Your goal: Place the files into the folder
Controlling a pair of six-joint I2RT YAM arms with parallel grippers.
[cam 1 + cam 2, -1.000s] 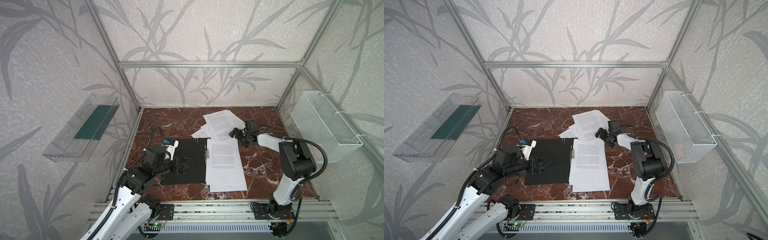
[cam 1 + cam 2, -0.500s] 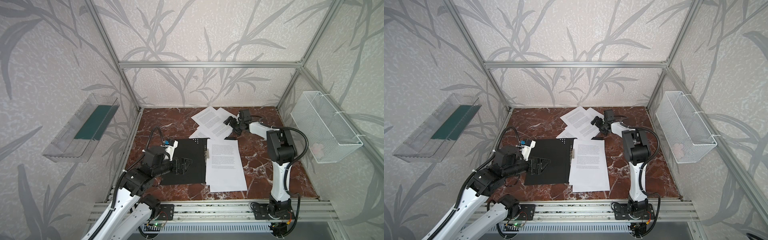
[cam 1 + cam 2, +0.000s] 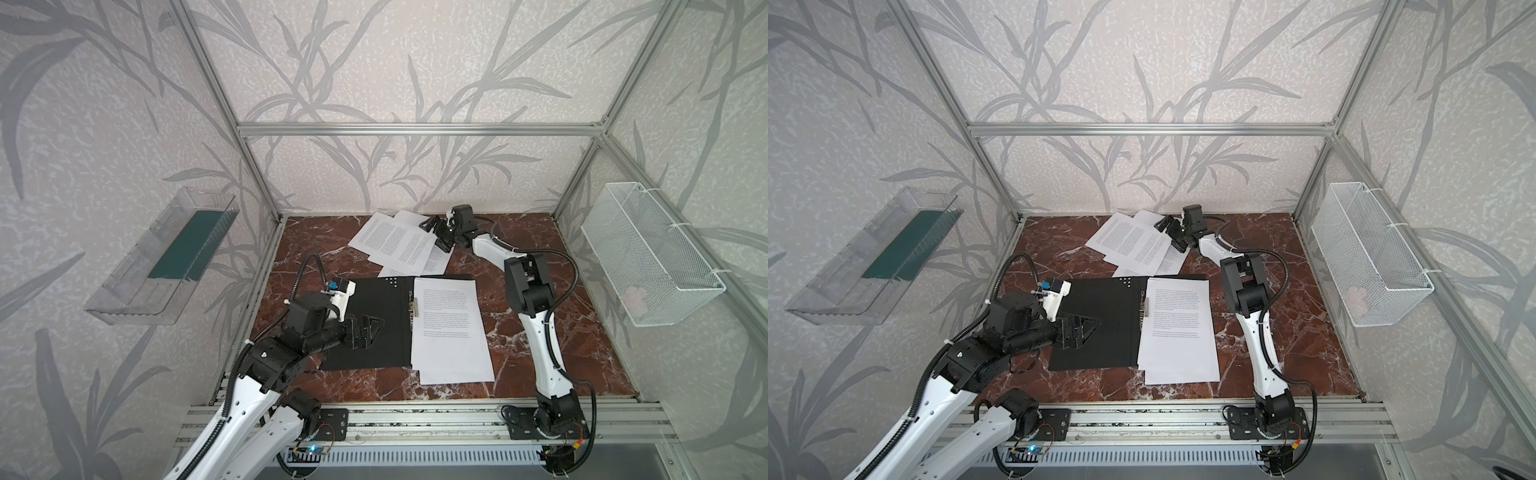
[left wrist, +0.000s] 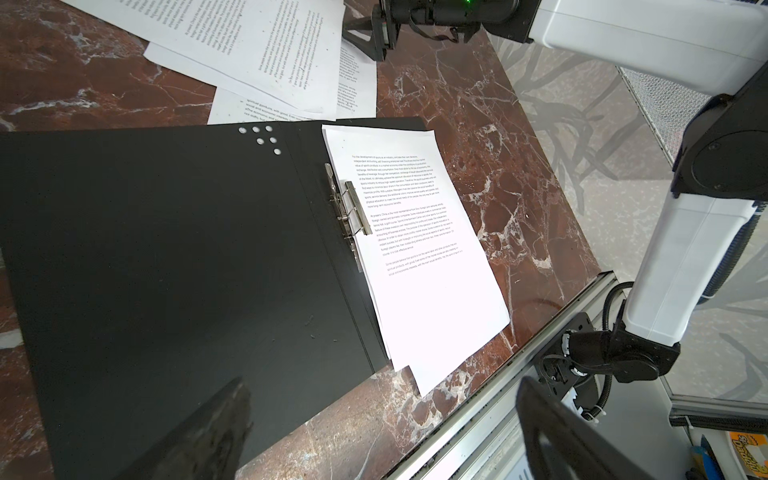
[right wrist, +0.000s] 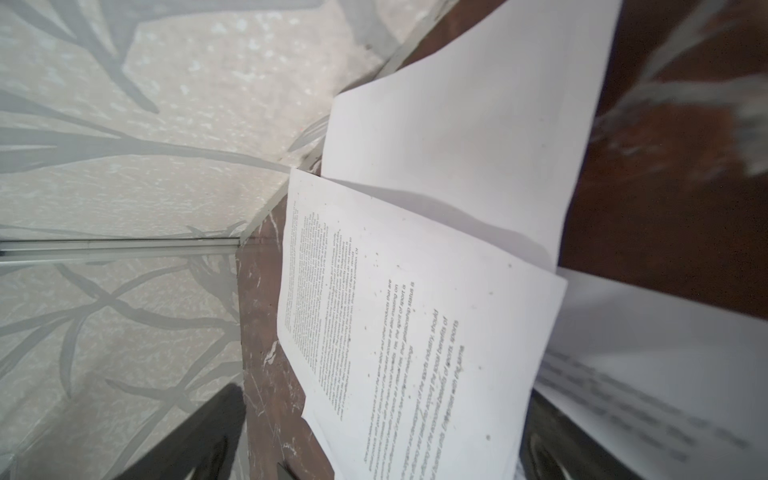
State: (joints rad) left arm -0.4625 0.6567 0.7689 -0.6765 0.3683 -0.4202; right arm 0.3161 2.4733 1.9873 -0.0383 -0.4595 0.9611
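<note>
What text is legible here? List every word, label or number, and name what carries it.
"For the development of sports as an industry": sheet in the folder, left wrist view.
"the spirit of sport is": top loose sheet, right wrist view.
"social benefits of sports": same sheet.
All other print, and the orange label: too small or blurred.

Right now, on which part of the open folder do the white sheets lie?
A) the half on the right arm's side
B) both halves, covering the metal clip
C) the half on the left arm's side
A: in both top views the white sheets lie beyond the metal clip, toward the right arm; the folder half by the left claw is bare black.
</note>
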